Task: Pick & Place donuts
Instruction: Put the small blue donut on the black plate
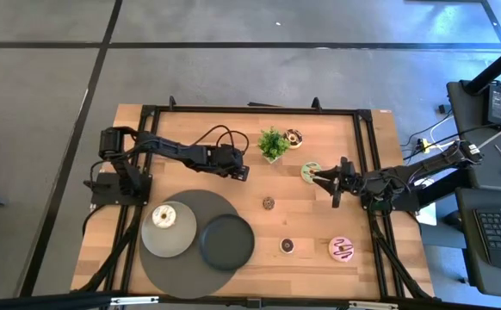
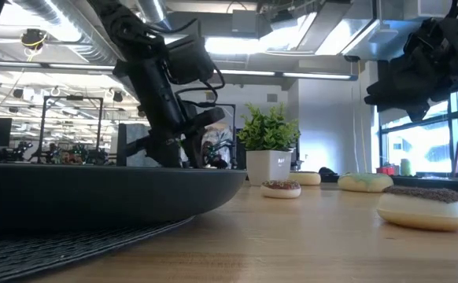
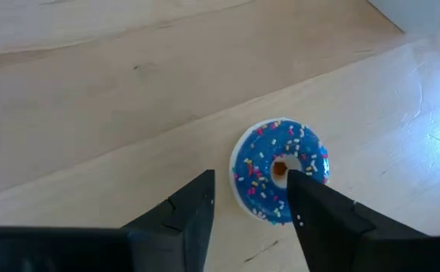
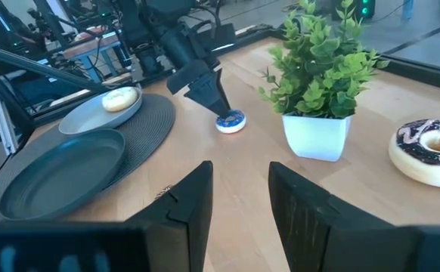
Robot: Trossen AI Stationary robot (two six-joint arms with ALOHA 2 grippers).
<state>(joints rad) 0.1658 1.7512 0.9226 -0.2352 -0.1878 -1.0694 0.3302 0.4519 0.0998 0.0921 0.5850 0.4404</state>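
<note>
My left gripper [image 3: 250, 177] is open and points down over a small blue sprinkled donut [image 3: 280, 170] that lies flat on the wood beside the plant; one finger [image 3: 311, 204] stands over its hole. The right wrist view shows the same blue donut [image 4: 230, 122] under that gripper. My right gripper [image 1: 326, 181] is open and empty, just right of the green donut [image 1: 310, 170]. A cream donut [image 1: 163, 217] lies on the light grey plate [image 1: 180, 242]. The chocolate striped donut [image 1: 294, 138], the pink donut [image 1: 342, 249] and two tiny donuts [image 1: 269, 203] [image 1: 287, 246] lie on the table. My left gripper comes at the blue donut from above with its fingers apart. One fingertip [image 3: 295, 181] shows over the ring near the hole [image 3: 279, 168]. I cannot tell whether it touches. The donut lies flat on the table.
A potted plant [image 1: 273, 144] stands just right of my left gripper. A dark plate [image 1: 226, 242] and the light grey plate sit on a round dark mat [image 1: 160, 274] at the table's near left. Bare wood lies between the mat and the near-right donuts.
</note>
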